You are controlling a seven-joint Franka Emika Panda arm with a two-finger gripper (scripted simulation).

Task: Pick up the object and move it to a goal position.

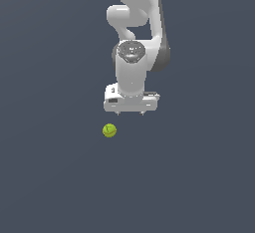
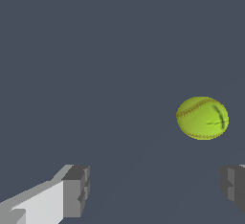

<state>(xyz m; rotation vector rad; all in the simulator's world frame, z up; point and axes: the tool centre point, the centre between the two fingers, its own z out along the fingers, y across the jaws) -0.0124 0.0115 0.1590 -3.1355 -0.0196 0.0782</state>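
Below the white arm (image 1: 133, 38), the tool (image 1: 130, 113) hangs with its two short fingertips pointing down at the dark grey desk (image 1: 55, 177). Its fingers stand wide apart and nothing is between them, so the tool is open and empty. The ball (image 1: 109, 130) lies on the desk, lower in the exterior view than the tool and a little toward the exterior view's left, near it but not touching it. It is yellow-green with a thin darker curved seam. From the wrist view, the ball (image 2: 202, 117) shows its stitched seam clearly, and it lies beyond the two grey fingertips (image 2: 76, 191), closer to one finger than to the other.
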